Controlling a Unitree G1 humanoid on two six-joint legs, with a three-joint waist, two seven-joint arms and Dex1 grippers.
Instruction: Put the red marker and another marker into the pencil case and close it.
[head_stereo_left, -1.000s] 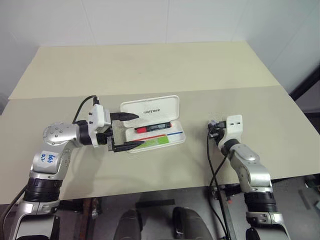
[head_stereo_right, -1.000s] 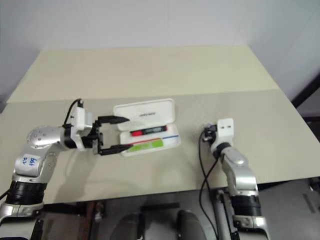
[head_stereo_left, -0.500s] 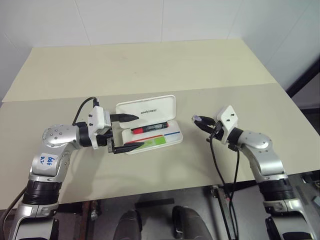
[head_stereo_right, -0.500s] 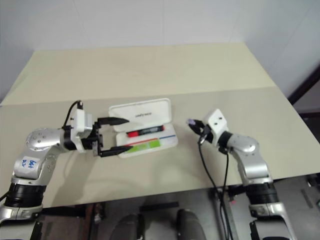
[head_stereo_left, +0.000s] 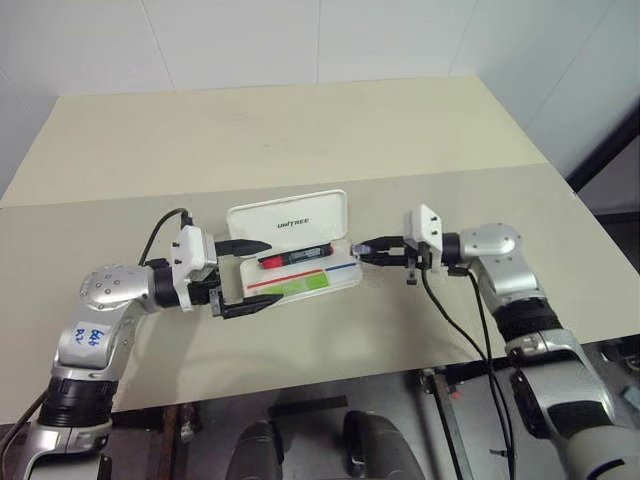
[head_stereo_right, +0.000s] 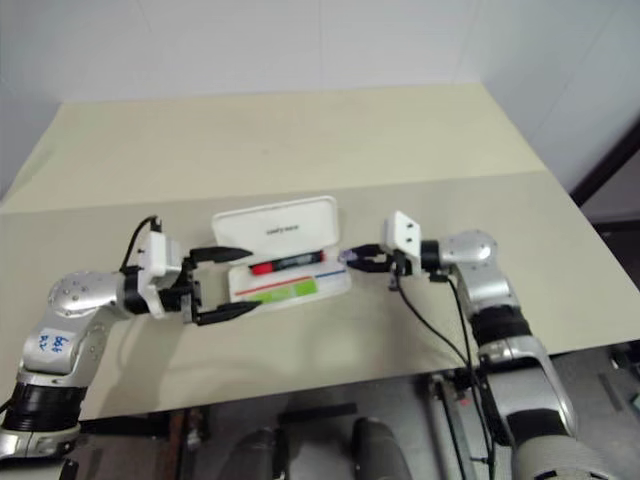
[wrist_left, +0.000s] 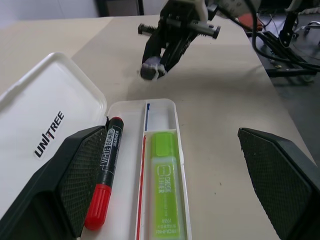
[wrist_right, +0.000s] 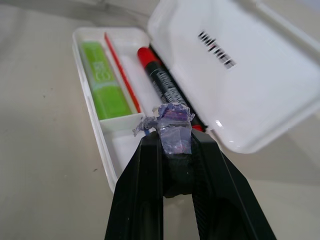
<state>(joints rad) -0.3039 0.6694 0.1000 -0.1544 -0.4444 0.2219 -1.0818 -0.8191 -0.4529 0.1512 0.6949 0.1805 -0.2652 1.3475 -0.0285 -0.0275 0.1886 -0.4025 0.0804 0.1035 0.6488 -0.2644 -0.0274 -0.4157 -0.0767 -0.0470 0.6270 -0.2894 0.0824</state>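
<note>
Case (head_stereo_left: 300, 252) lies open on the table (head_stereo_left: 300, 130), lid (head_stereo_left: 290, 215) laid back on the far side, tray toward the robot. Red marker (head_stereo_left: 295, 256) rests in the tray's far slot, along the hinge. Green marker (head_stereo_left: 300, 287) lies in the near slot, a thin red-and-blue stripe between the two. Both markers are inside the case; the object in the right gripper still has to go in before the closing, by my reading.

Left gripper (head_stereo_left: 243, 277) sits at the case's left end, fingers spread wide, one tip by the lid's corner and the other by the tray's near corner, gripping nothing. I cannot tell whether either tip touches the case.

Right gripper (head_stereo_left: 363, 246) sits at the case's right end, pointing at it, fingers closed on a small object in crumpled purple wrapping. It holds the object between its tips. The tips are just beside the tray's right edge; contact is uncertain.

Risks from here:
- A push from the right tips could slide the light case leftward instead of lifting the lid, if the left gripper does not brace it.
- The lid lies nearly flat, so closed tips may skate over its rim without catching.
- If the red marker's end rides up against the hinge, the lid could jam or not latch.
- The left finger by the lid corner might get pinched as the lid swings over.
</note>
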